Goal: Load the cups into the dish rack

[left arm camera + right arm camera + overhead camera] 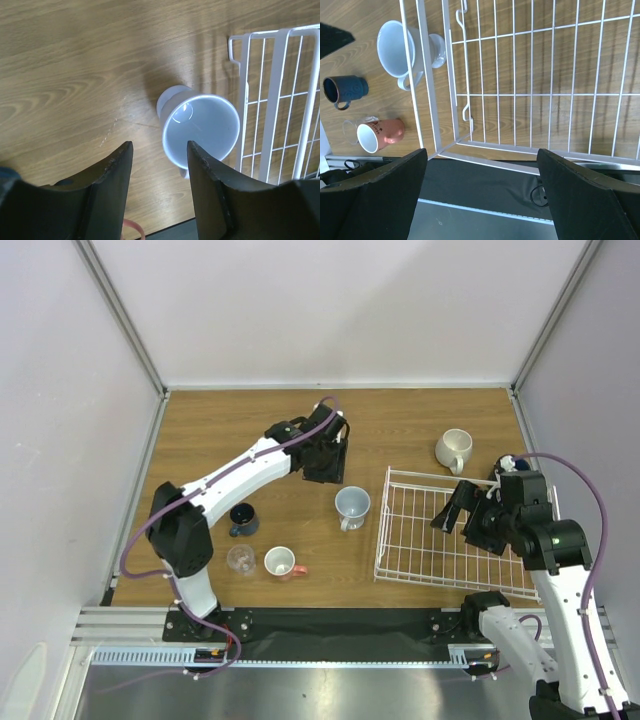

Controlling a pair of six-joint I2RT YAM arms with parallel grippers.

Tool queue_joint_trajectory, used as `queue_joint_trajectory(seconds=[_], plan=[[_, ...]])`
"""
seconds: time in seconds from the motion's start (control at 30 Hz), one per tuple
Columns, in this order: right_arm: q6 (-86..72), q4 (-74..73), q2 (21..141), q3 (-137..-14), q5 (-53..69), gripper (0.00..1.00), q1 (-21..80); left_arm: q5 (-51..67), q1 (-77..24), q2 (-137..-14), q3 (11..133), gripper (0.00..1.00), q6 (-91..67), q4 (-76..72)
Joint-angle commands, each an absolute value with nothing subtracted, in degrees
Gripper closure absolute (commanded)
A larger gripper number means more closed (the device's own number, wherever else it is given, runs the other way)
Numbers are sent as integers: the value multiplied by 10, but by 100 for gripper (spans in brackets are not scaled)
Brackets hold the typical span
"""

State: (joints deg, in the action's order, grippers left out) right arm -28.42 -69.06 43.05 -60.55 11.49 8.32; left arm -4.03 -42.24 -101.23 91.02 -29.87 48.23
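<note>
my left jaws are half open, gripping nothing, up off the worktop [200,440]. the pale grey-blue mug [352,504] sits mouth-up at their 5 o'clock, just beside the dish rack [382,530] on its 9 o'clock side. my right jaws are wide, empty, above the rack. cream-white mug [453,449] stands at the rack's 12 o'clock. dark blue mug [243,519], clear glass [240,559] and reddish-pink cup [282,562] cluster at the pale mug's 8 o'clock.

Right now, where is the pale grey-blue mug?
In the top view the pale grey-blue mug sits mid-table, just outside the dish rack, on its left; the left wrist view has it past the left gripper.
</note>
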Motion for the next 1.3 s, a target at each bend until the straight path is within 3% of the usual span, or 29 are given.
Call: queue_joint_trajectory(seconds=[0.0, 0.67, 0.73, 0.87, 1.07, 1.2, 1.27], plan=[[-283, -700, 420, -621, 121, 0, 81, -15, -425, -1030, 947, 47, -291, 480], [-275, -732, 403, -622, 99, 1, 80, 40, -435, -1098, 896, 53, -304, 445], [-279, -733, 397, -618, 98, 0, 80, 38, -435, -1103, 888, 62, -301, 440], [-284, -734, 392, -612, 101, 0, 80, 41, -436, -1116, 885, 65, -291, 437], [-293, -729, 388, -604, 115, 0, 80, 37, -433, -1124, 886, 80, -281, 433], [-295, -727, 387, -598, 120, 0, 80, 33, -428, -1118, 885, 100, -278, 441], [-295, -722, 387, -596, 121, 0, 80, 33, -423, -1110, 881, 100, -290, 446]])
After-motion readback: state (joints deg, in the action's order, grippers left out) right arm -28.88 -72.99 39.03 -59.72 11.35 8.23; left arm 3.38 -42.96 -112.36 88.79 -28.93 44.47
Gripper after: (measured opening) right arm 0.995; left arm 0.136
